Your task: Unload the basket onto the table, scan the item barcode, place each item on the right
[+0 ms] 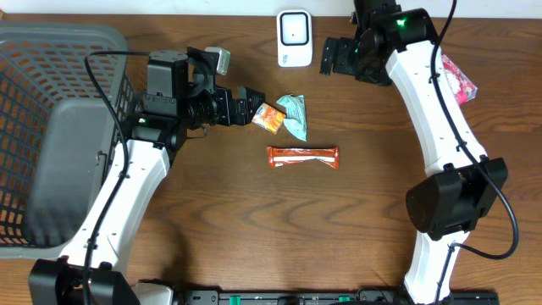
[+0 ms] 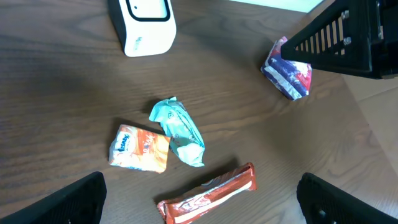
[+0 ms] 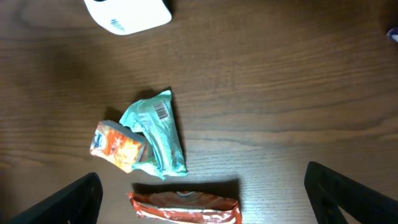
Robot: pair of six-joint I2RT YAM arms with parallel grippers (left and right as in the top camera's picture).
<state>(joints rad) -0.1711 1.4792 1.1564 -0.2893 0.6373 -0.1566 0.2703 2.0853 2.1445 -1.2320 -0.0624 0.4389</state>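
Filling the left side, a grey basket (image 1: 51, 51). Left gripper (image 1: 247, 106) and right gripper (image 1: 324, 58) both gape wide, empty. White scanner (image 1: 294, 38) sits far; nearer, centre, lie a brown bar (image 1: 302, 157), then a teal packet (image 1: 292, 114) touching an orange packet (image 1: 269, 119).

Scanner (image 3: 127, 15) gets chopped off by the top edge in the right wrist view. Overhead, the right arm (image 1: 428, 93) covers part of the pink packet (image 1: 458, 80), and the basket (image 1: 34, 76) runs off the left edge.

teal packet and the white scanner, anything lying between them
Nothing. Only the bare wood table lies between the teal packet and the white scanner. The overhead view shows it best, and the left wrist view agrees.
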